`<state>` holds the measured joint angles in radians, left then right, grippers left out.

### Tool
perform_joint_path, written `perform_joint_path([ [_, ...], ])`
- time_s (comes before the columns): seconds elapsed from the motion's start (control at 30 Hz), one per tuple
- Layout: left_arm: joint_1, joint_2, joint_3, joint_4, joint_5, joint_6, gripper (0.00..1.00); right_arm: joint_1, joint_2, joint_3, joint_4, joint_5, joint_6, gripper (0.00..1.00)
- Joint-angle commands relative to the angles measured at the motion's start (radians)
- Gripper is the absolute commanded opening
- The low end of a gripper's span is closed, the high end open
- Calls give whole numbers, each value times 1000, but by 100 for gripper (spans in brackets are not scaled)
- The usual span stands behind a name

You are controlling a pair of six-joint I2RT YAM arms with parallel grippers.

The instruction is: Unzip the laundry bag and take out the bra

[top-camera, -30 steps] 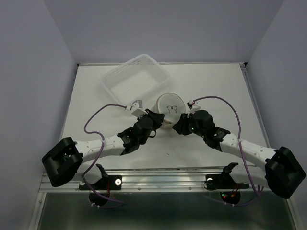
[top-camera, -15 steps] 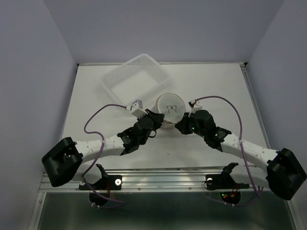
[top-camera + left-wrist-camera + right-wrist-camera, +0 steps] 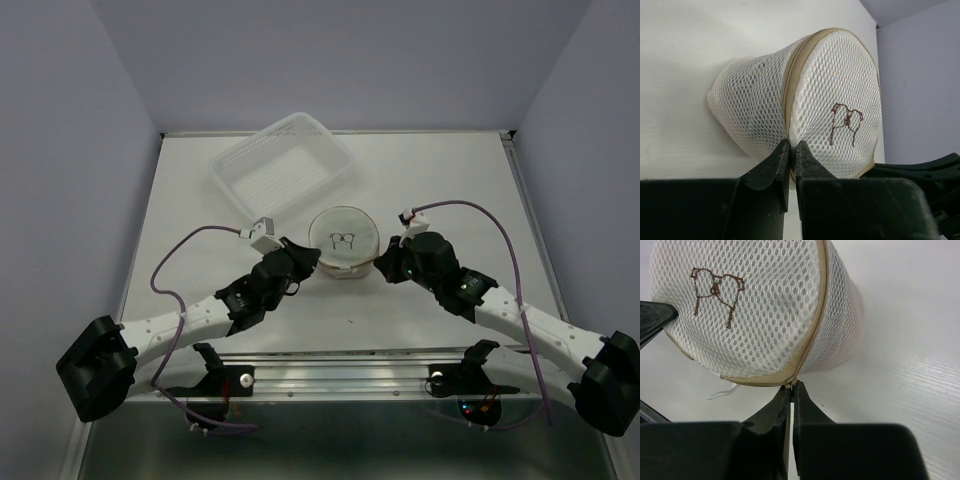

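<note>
Right pincer (image 3: 791, 390) clamped the small zip pull (image 3: 789, 384) on the round white mesh laundry bag (image 3: 750, 310); left pincer (image 3: 791, 151) pinched its tan rim (image 3: 790, 95). Advisable: draw along the rim, left anchoring.

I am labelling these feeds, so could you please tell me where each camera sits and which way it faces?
Top external: above and behind the arm bases, looking down at the table; both arms show, meeting at the laundry bag.
Left wrist: on the left arm, looking along the shut left fingers at the bag's tan rim.
Right wrist: on the right arm, looking along the shut right fingers at the zip end.
Shared: all three show the bag's flat face with its bra outline.
</note>
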<state>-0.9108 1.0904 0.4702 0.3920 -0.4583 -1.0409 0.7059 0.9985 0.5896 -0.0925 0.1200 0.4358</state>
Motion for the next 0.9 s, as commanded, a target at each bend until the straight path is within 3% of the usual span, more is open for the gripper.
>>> perform_joint_path([
  [0.0,95,-67,-48,-120,-91,122,0,-9,-29,56,-111,158,-58,1],
  [0.1,159,-92,-51,-113,-39,142,4,-9,-23,70,-113,95,-55,1],
  [0.13,161,-95,-48,-99,-17,154,14,-9,-15,72,-107,69,-49,1],
  [0.17,161,-96,-41,-82,3,160,43,-9,-5,69,-95,44,-42,1],
  [0.23,161,-81,-6,-39,68,165,70,-9,25,50,-35,-28,3,1],
  [0.27,161,-63,33,-38,93,163,91,-9,32,41,6,-40,17,1],
  [0.3,150,-54,48,-39,113,157,98,3,40,36,25,-37,32,1],
  [0.37,118,-43,74,-38,129,130,99,12,54,24,72,-23,66,1],
  [0.57,-69,-37,48,-38,4,-53,98,90,100,39,123,50,93,1],
  [0.87,-154,129,82,-39,-9,-214,91,121,140,62,151,61,109,1],
])
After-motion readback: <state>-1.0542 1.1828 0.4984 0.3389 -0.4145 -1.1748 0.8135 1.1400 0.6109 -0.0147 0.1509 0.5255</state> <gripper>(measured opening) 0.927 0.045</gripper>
